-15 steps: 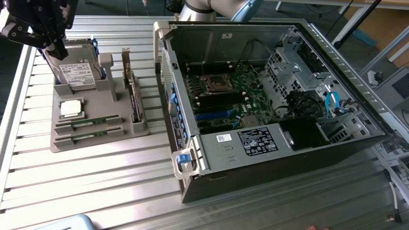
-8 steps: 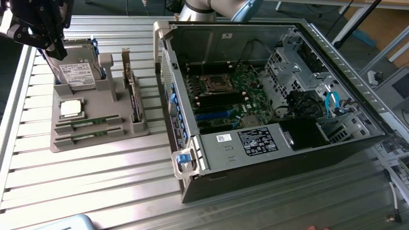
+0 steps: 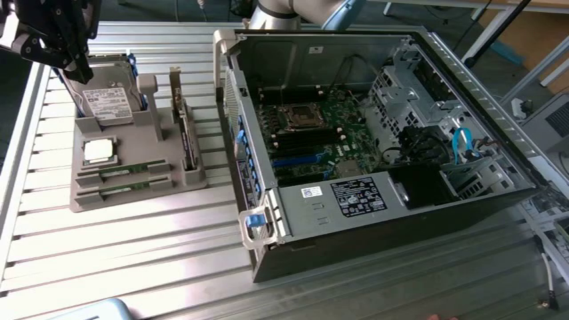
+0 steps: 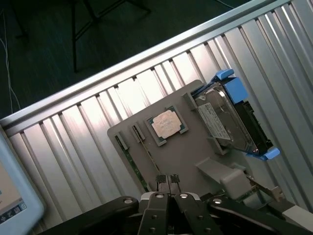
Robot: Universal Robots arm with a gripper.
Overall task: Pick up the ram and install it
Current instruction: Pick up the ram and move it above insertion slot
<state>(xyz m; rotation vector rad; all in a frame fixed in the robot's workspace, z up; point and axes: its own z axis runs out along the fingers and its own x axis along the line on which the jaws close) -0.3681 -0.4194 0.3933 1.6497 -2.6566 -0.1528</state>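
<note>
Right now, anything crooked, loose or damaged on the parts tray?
Nothing stands out. Both memory sticks lie straight in their slots on the tray, the processor sits flat, the hard drive in its bracket. The gripper hangs shut and empty above the tray.

My desk (image 3: pixel 124 253): ribbed silvery metal slats with bright reflections. Beyond its edge rail (image 4: pixel 146 56), in the wrist view, a dark floor (image 4: pixel 44 63) with black stand legs (image 4: pixel 76 34). White frame legs (image 3: pixel 489 37) at the exterior view's upper right.
</note>
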